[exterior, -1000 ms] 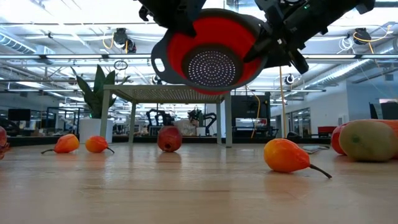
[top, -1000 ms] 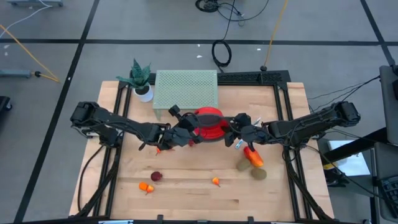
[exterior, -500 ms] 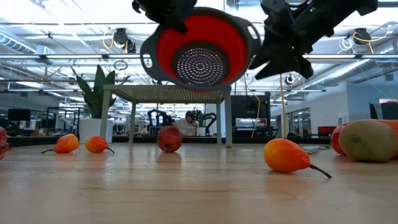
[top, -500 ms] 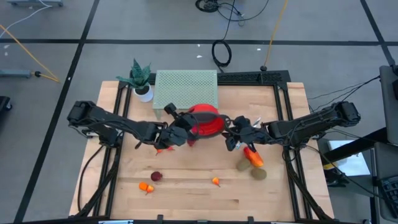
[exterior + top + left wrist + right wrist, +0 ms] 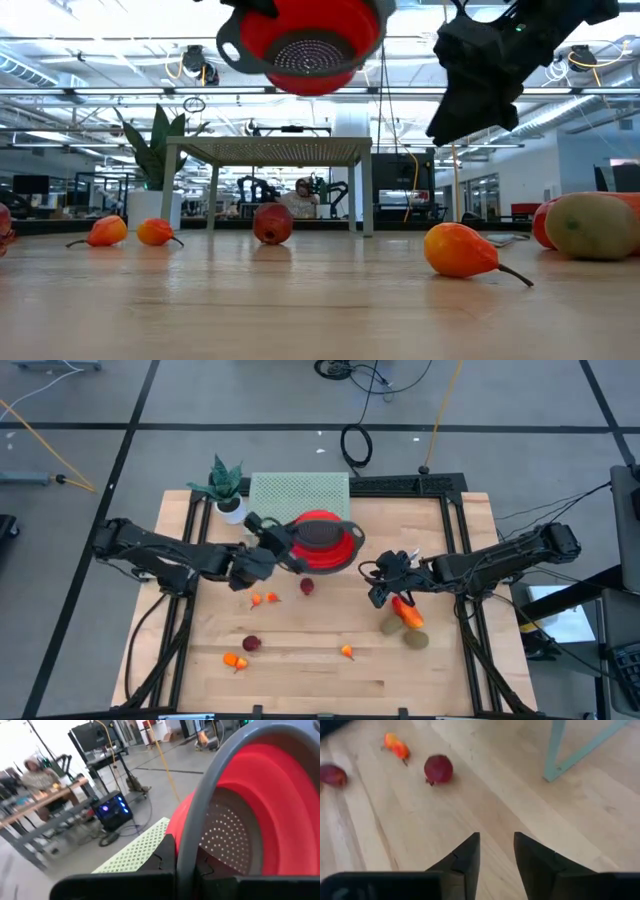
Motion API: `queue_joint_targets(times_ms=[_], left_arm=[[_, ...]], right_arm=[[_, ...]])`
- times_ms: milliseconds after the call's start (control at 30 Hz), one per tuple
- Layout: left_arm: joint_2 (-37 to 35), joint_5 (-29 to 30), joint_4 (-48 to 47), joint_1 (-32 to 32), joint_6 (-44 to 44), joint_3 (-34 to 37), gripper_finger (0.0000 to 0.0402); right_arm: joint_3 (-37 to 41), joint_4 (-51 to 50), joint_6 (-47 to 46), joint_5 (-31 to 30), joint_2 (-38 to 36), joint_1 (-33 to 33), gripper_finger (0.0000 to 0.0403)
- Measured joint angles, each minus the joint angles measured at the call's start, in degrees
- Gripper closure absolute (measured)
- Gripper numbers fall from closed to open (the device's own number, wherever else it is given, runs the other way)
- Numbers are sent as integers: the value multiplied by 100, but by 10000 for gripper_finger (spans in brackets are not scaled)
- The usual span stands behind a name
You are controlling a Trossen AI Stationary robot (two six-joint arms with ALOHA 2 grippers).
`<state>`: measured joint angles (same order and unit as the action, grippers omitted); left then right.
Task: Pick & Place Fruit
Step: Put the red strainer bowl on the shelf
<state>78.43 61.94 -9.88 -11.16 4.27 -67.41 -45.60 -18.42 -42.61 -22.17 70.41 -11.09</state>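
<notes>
Arms are reaching in from both sides of your wooden table [image 5: 320,670], each stretched nearly flat toward the middle.

Your left gripper [image 5: 283,542] is holding a red bowl [image 5: 325,543] by its grey rim, jaws clamped on the rim's edge, as the left wrist view is showing close up. The low view is showing the bowl [image 5: 305,42] lifted well above the table, its perforated bottom facing the camera. In the high view the bowl is sitting just in front of a pale green mesh stand [image 5: 299,500], with a potted plant [image 5: 226,486] beside that stand.

Your right gripper [image 5: 382,585] is hanging empty over the table's right half, pointing toward the centre. Its fingers [image 5: 465,856] are slightly parted, with bare wood showing through the narrow gap.

Fruit is lying scattered on the tabletop. A dark red round piece [image 5: 307,587] is resting near the middle, below the bowl, with two tiny orange pieces [image 5: 264,598] just to its left. Another dark red round one [image 5: 252,644], an orange piece [image 5: 234,660] and a further orange piece [image 5: 347,652] are lying nearer the front edge. A red-orange oval [image 5: 407,612] is lying just beside your right gripper, just behind two brownish-green ovals [image 5: 416,639].
</notes>
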Motion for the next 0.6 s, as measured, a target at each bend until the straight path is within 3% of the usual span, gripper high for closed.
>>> queue_joint_targets(times_ms=[300, 600], left_arm=[[-455, -528, -423, 293, 1099, -1, 402], [-597, -1463, -1090, 864, 2239, -1, 402]], right_arm=[[0, -32, 1006, 938, -9, -40, 395], [0, 26, 1513, 1615, -56, -40, 402]])
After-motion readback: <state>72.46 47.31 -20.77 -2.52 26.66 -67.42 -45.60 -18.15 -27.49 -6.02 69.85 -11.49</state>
